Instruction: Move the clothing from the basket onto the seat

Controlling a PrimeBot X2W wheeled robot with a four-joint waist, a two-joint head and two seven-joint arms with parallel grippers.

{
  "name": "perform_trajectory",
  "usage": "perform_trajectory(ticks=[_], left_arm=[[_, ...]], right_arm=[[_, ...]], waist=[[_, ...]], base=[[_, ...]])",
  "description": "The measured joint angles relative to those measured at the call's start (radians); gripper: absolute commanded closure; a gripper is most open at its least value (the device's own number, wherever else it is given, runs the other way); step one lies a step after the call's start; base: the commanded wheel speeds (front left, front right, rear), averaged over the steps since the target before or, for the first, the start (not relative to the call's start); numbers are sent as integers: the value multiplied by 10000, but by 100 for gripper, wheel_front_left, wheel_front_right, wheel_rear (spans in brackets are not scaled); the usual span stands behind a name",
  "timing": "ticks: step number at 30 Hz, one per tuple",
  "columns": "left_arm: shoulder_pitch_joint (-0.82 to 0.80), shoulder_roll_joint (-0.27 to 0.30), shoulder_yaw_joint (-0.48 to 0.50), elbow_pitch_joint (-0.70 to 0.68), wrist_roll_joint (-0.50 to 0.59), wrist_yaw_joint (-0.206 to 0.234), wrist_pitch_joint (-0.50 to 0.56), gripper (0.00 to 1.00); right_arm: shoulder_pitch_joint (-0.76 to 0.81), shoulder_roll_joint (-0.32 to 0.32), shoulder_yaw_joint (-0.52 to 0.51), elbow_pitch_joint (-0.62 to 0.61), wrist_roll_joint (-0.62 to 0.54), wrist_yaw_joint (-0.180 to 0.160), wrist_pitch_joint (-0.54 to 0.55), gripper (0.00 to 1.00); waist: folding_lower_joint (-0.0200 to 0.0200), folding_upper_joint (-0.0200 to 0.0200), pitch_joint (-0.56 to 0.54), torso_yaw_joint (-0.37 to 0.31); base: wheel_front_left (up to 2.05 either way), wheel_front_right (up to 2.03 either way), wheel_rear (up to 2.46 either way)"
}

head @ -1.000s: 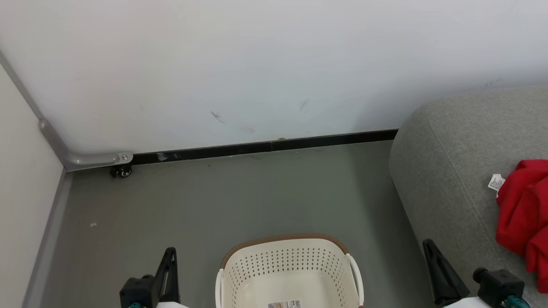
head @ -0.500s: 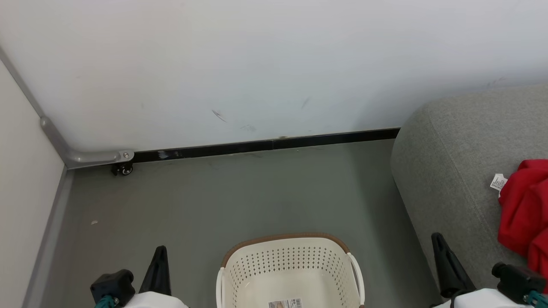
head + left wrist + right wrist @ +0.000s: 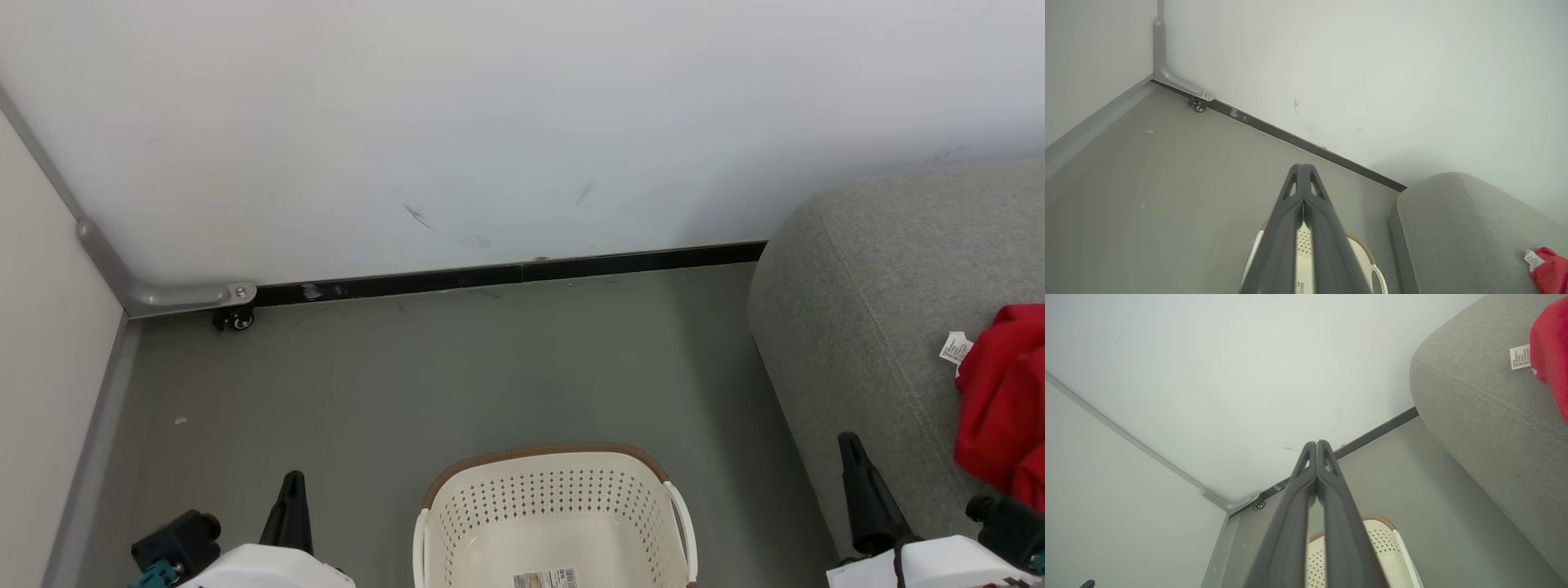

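The cream basket (image 3: 555, 498) with its brown rim stands on the floor at the bottom middle, and what shows of its inside holds just a paper label (image 3: 544, 579). Red clothing (image 3: 1000, 392) with a white tag lies on the grey seat (image 3: 865, 310) at the right. My left gripper (image 3: 292, 486) is shut and held left of the basket. My right gripper (image 3: 851, 449) is shut over the seat's edge. The left wrist view shows the shut fingers (image 3: 1302, 192) over the basket (image 3: 1359, 257), the seat (image 3: 1453, 228) and the clothing (image 3: 1549, 271). Along the right wrist view's shut fingers (image 3: 1316, 457) I see the basket (image 3: 1388, 543), the seat (image 3: 1486, 408) and the clothing (image 3: 1549, 343).
A white wall (image 3: 490, 122) with a dark baseboard (image 3: 506, 273) runs behind the grey floor (image 3: 408, 384). A grey corner bracket with a small caster (image 3: 235, 320) sits at the far left corner. A side wall (image 3: 41, 367) closes the left.
Both grippers have drawn outward, the left to the left and the right to the right. Basket and clothing stay where they were.
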Motion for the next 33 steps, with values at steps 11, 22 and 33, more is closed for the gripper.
perform_trajectory(ticks=[11, 22, 33], left_arm=[[0, -65, 456, -56, -1528, -445, 399, 100], [0, -174, 913, -69, -2978, -968, 805, 100], [-9, -307, 1369, -71, -4493, -1421, 1179, 100]], right_arm=[[-74, 0, -111, 6, 1618, 0, 291, 100], [-284, -2, -230, 73, 3210, 0, 531, 100], [-620, -8, -382, 192, 4788, 0, 763, 100]], waist=[[40, 0, -45, 26], [-28, 0, 13, 57], [-106, 0, 136, 87]], base=[[0, 0, 0], [0, 0, 0], [0, 0, 0]])
